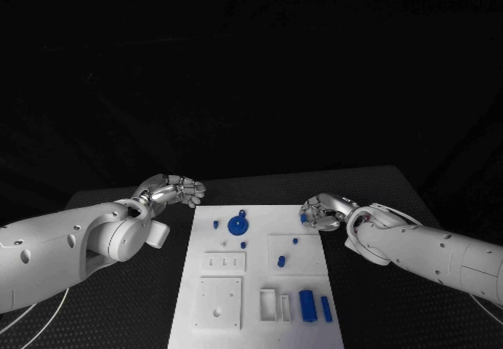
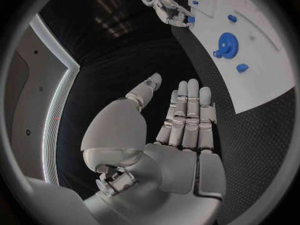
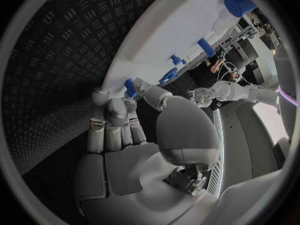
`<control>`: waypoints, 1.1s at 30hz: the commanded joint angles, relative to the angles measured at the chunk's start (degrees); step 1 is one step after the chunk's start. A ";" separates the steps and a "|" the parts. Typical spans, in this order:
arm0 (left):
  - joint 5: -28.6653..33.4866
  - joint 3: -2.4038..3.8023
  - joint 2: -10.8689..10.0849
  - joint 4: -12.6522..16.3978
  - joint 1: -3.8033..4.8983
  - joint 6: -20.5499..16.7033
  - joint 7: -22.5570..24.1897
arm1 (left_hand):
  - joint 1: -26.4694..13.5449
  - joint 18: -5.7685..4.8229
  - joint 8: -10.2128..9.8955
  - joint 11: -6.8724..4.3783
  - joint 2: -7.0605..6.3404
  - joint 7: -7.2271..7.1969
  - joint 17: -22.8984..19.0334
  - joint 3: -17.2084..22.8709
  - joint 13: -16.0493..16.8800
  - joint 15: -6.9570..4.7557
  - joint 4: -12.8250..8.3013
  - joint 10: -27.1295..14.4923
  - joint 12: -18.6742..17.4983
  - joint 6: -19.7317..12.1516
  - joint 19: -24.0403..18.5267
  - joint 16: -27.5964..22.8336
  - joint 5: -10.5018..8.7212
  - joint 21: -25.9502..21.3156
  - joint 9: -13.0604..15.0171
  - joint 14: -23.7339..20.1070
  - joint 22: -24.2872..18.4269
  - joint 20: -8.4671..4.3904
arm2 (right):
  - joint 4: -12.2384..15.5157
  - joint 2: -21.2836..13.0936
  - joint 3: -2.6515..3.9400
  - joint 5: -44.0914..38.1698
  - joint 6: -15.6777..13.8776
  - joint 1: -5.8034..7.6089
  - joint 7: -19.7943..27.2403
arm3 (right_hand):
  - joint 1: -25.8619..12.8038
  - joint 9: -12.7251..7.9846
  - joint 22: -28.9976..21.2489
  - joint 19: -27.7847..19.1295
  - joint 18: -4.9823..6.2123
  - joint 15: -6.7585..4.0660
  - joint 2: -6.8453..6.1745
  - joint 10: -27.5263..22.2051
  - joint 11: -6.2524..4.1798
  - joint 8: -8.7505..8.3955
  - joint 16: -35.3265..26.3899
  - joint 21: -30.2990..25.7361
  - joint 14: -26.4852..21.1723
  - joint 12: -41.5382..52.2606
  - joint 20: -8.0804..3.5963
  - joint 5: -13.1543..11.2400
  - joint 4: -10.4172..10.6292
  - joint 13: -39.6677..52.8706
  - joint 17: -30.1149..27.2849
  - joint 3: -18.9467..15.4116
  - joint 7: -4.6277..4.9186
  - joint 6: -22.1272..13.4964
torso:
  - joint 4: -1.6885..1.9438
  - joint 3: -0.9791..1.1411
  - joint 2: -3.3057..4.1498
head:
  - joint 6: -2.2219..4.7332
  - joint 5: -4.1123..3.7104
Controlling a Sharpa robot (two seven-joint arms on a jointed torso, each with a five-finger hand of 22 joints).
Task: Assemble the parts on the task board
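White board [image 1: 256, 320] lies at lower centre of the head view, blue gear [image 1: 239, 225] near its top edge. Right hand [image 1: 323, 212] pinches a small blue part [image 3: 130, 88] at the board's upper right corner. Left hand [image 1: 173, 191], fingers straight and holding nothing, hovers off the upper left corner.

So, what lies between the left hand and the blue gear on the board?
Head view: bare black table, then the task board's white edge, separates the left hand from the blue gear.

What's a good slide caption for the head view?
Right hand pinches a small blue part at the task board edge; left hand waits beside it.
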 commanded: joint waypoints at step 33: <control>-2.09 0.05 0.26 -0.19 0.03 2.09 -0.49 | -2.00 1.07 0.52 -1.62 2.07 -1.59 0.69 0.52 1.46 -0.05 1.96 2.73 1.08 3.30 -0.64 -0.35 -0.13 0.97 0.57 0.90 -0.65 -0.09 | 2.11 -0.46 -0.05 -1.56 -4.49 -0.13 -1.97 | -0.85 2.59 0.98 0.55 1.54 -2.67 1.58 0.89 -2.65 3.90 -0.33 0.71 0.15 0.22 -0.53 -0.09 -0.28 -0.20 0.33 2.23 -0.92 8.44 | 0.08 -0.01 -0.06 | 0.02 -0.34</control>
